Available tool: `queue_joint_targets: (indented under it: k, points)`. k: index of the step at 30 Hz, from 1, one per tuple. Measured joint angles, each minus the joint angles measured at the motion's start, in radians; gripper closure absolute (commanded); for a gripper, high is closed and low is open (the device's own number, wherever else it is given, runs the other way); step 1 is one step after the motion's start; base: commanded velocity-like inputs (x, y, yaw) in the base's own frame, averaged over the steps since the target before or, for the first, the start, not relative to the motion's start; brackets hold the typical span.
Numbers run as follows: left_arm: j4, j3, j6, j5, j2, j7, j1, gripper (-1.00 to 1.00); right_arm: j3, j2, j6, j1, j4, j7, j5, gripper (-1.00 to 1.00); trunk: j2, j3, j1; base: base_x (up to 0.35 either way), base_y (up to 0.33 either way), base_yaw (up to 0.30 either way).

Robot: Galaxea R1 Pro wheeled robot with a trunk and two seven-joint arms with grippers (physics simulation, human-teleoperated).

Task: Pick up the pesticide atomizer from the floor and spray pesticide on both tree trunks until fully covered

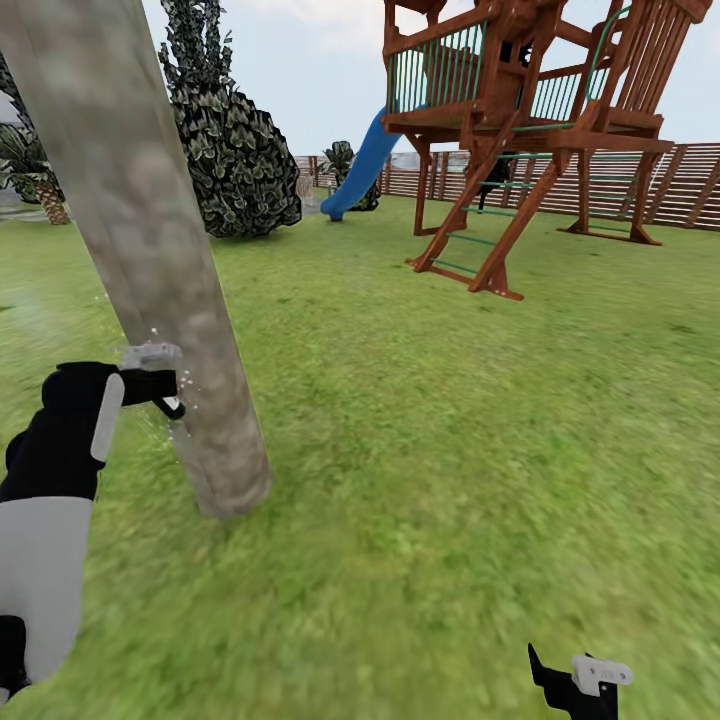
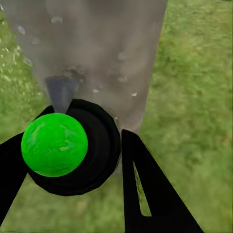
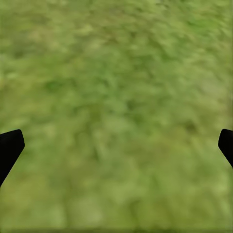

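Our left gripper (image 2: 73,160) clamps the atomizer (image 2: 63,145) beside the tree trunk (image 1: 150,250) for spraying; right gripper (image 3: 116,145) gapes empty.

Green lawn (image 1: 450,420), wooden play tower (image 1: 530,110) with blue slide (image 1: 358,170), slatted fence (image 1: 690,180), dark bush (image 1: 235,150), pale sky.

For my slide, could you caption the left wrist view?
Left gripper holds the green-topped atomizer against the droplet-speckled tree trunk.

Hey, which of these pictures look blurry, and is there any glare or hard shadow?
Head view: lawn smeared near the bottom edge, play tower sharper, flat light. Left wrist view: tree trunk soft, droplets showing. Right wrist view: grass heavily blurred. No glare or hard shadows.
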Motion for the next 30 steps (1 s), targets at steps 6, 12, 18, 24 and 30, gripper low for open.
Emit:
queue_joint_targets:
  k: [6,12,18,24,30]
  points:
    - [-0.002,0.0,0.002,0.112,0.128,0.0,0.0,1.0,0.0,0.0,0.0,0.0,0.001,0.0,0.0,-1.0,0.0,0.0,0.0,0.0,0.0,0.0]
    - [-0.05,-0.082,0.002,0.146,0.059,0.0,-0.001,1.0,0.0,0.0,0.0,0.0,0.001,0.0,0.0,-1.0,0.0,0.0,0.0,0.0,0.0,0.0]
    - [-0.047,-0.075,-0.013,0.133,0.091,0.003,0.104,1.0,0.0,0.0,0.0,0.0,0.004,0.0,0.001,-1.0,0.0,0.0,0.0,0.0,0.0,0.0]
    - [-0.039,-0.075,-0.071,0.129,0.08,0.015,0.266,1.0,0.0,0.0,0.0,0.0,0.02,0.0,0.0,-1.0,0.0,0.0,0.0,0.0,0.0,0.0]
    - [0.155,-0.073,-0.387,0.123,-0.046,0.256,0.356,1.0,0.0,0.0,0.0,0.0,0.02,0.0,0.0,-1.0,0.0,0.0,0.0,0.0,0.0,0.0]
